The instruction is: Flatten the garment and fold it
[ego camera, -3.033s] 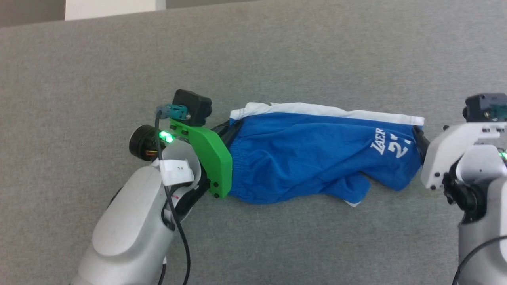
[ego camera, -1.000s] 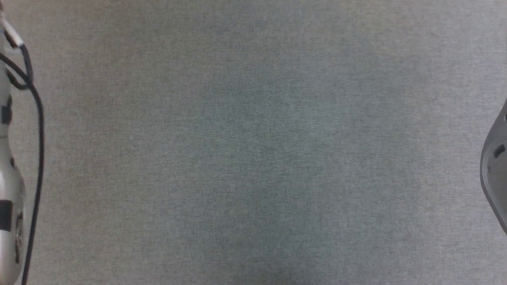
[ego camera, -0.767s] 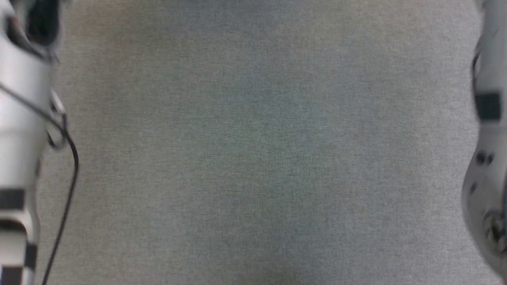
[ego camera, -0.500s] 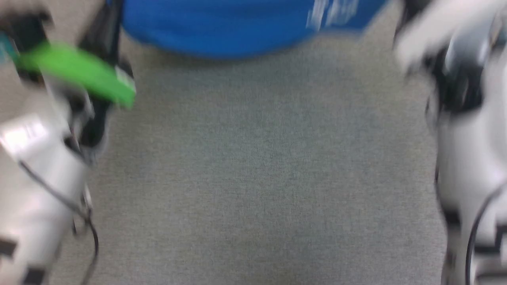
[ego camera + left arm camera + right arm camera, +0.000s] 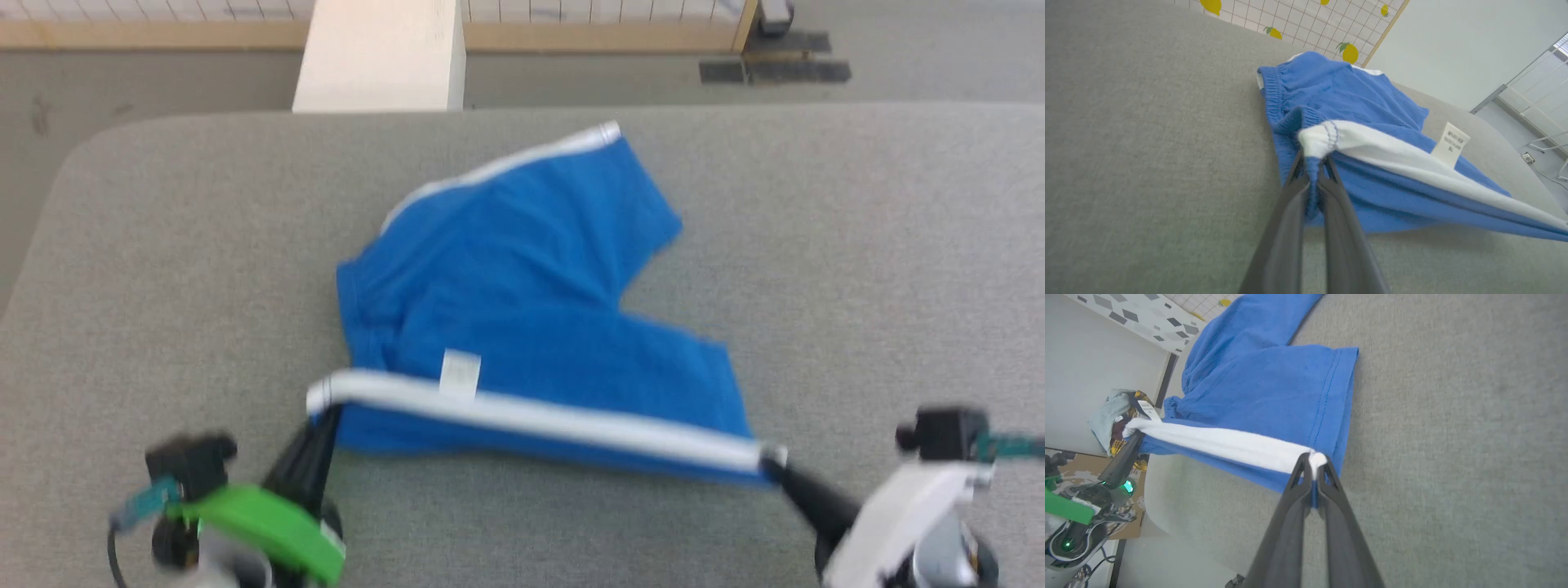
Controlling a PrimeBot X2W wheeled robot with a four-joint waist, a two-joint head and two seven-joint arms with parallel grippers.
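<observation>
Three seconds ago the shorts point(image 5: 522, 286) lay stretched out lengthwise between the two arms. Now they are spread over the grey table point(image 5: 857, 245), with both legs reaching toward the right and a white side stripe pulled into a line along the near side. The camera has also shifted, so part of that change is the view.

The left fingers point(image 5: 309, 457) are pressed together on the left end of the stripe, and the left wrist view shows a fold of blue and white cloth squeezed between them point(image 5: 1286, 228). The right fingers point(image 5: 808, 494) pinch the right end in the same way point(image 5: 1290, 522). The stripe is raised a little off the table, and a small white tag point(image 5: 460, 374) stands up on it.

The cloth looks light, soft and limp. It will likely sag and wrinkle wherever it is not under tension, and it gathers near the left corner. The white stripe runs along the side, so its two ends look like the best holds for flattening. For folding, the hems of the legs seem the next sensible place to grip.
</observation>
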